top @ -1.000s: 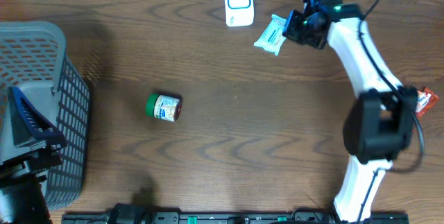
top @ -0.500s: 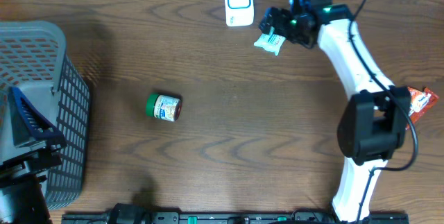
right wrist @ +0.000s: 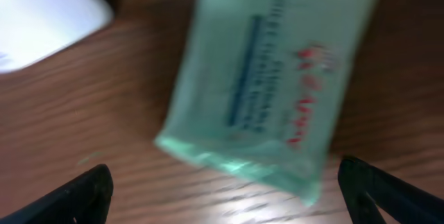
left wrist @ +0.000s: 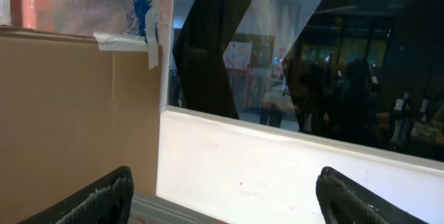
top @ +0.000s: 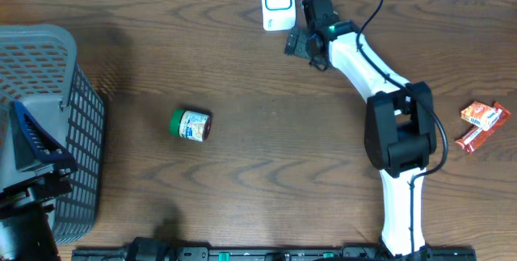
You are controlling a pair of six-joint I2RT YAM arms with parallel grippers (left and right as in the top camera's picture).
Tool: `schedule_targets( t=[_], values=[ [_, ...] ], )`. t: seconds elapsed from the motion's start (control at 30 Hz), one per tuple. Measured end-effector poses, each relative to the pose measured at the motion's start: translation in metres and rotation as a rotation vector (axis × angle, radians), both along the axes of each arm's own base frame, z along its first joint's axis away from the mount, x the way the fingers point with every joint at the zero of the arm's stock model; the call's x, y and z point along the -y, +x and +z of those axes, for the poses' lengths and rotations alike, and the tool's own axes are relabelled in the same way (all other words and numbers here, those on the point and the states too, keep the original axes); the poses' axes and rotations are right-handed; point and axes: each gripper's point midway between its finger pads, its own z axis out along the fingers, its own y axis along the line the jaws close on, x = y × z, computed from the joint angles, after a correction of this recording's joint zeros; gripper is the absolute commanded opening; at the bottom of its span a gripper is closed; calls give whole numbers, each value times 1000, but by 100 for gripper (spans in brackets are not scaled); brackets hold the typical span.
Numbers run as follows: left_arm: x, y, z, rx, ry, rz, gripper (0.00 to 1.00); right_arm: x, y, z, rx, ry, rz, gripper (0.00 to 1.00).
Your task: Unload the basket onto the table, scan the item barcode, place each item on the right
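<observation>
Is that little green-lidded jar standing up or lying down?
Lying on its side: from overhead the jar shows its label along its length, with the green lid facing left.

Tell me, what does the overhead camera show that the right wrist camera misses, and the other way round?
Only overhead: the basket, the green-lidded jar and two snack packets. Only the right wrist: a pale green packet with printed text, up close. Both: the white scanner, the wooden table and the right claw, standing open.
</observation>
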Motion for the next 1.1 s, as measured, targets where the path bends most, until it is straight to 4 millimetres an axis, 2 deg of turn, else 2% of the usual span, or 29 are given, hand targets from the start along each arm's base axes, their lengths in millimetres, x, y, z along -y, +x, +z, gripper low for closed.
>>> schedule_targets(
  t=[0.2, 0.4, 0.43, 0.53, 0.6, 0.63, 0.8, 0.9, 1.03, 1.1],
  values=[
    [0, 0, 0, 0, 0, 0, 84, 10, 12, -2, 50, -23, -95, 99],
    [0, 0, 0, 0, 0, 0, 85, 16, 18, -22, 60, -61, -131, 99],
    [0, 0, 0, 0, 0, 0, 84, 17, 18, -23, 58, -63, -131, 90],
    [0, 0, 0, 0, 0, 0, 84, 21, 14, -26, 40, -86, -141, 37],
    [0, 0, 0, 0, 0, 0, 84, 23, 12, -27, 30, -95, -145, 11],
    [0, 0, 0, 0, 0, 0, 85, 22, 12, -27, 28, -87, -145, 2],
    [0, 0, 0, 0, 0, 0, 85, 17, 10, -26, 9, -53, -141, 1],
    [0, 0, 0, 0, 0, 0, 84, 14, -1, -21, -40, -25, -116, 1],
    [0, 0, 0, 0, 0, 0, 84, 1, -31, -6, -151, 43, 17, 1],
    [0, 0, 0, 0, 0, 0, 85, -10, -55, 12, -222, 117, 103, 1]
  ],
)
